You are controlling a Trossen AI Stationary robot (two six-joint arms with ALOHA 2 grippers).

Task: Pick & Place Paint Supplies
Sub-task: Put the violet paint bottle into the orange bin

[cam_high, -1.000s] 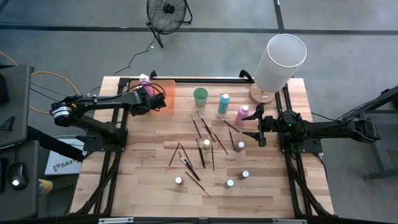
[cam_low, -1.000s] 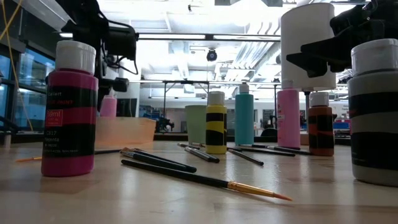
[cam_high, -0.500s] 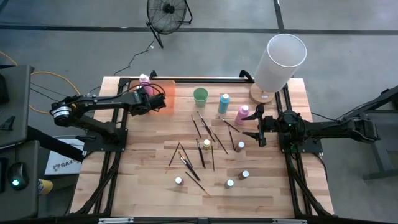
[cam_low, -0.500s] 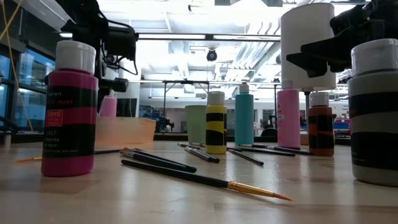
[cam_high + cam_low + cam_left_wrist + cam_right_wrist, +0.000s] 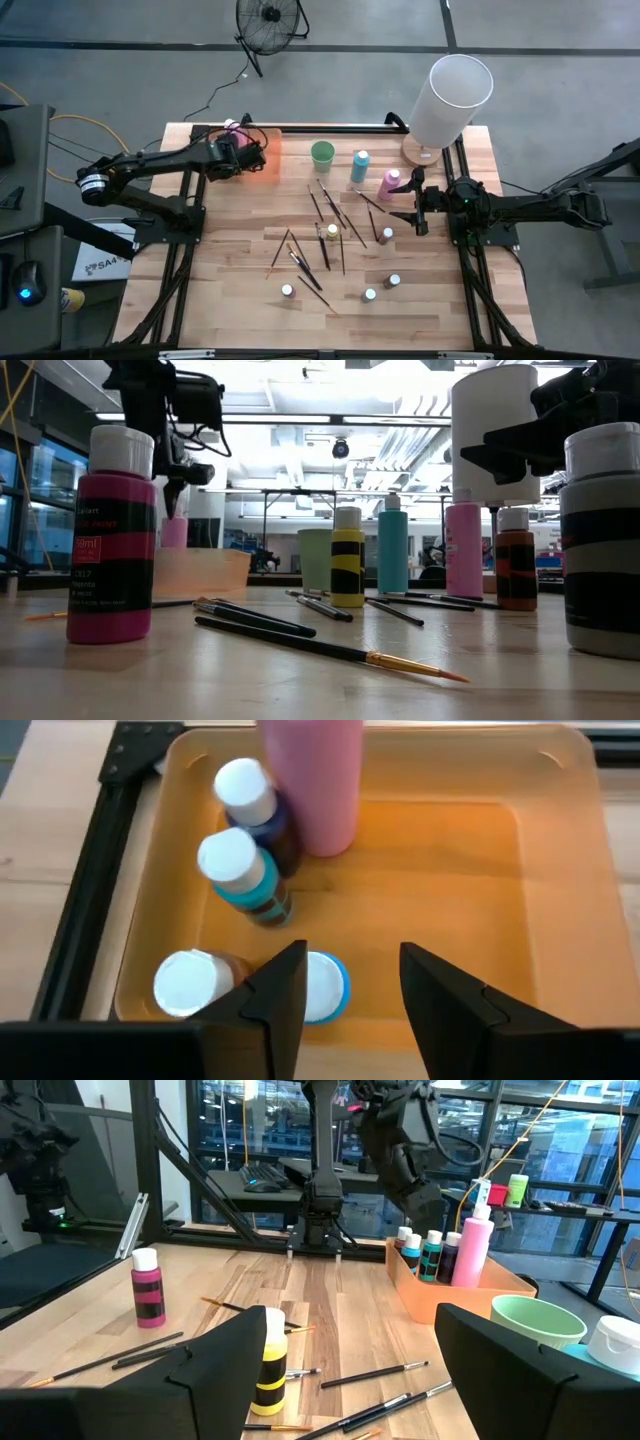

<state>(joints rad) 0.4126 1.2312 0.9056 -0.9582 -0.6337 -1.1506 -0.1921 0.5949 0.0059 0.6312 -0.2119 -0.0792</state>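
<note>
My left gripper (image 5: 250, 152) hangs open over the orange tray (image 5: 268, 160) at the table's far left. In the left wrist view its fingers (image 5: 350, 965) stand above the tray floor. A tall pink bottle (image 5: 310, 780) and several small white-capped bottles (image 5: 235, 865) stand in the tray. My right gripper (image 5: 403, 203) waits open above the table's right side, beside a pink bottle (image 5: 389, 183). A blue bottle (image 5: 360, 165) stands near it. Dark-handled brushes (image 5: 320, 235) lie scattered mid-table, and small bottles (image 5: 369, 295) stand upright around them.
A green cup (image 5: 322, 153) stands between the tray and the blue bottle. A tall white cylinder (image 5: 450, 100) fills the far right corner. Black frame rails (image 5: 185, 250) run along both table sides. Bare wood (image 5: 230, 290) lies toward the near left.
My left gripper has risen above the tray and shifted slightly toward the far edge, opening wider. The bottles in the tray have kept their places.
</note>
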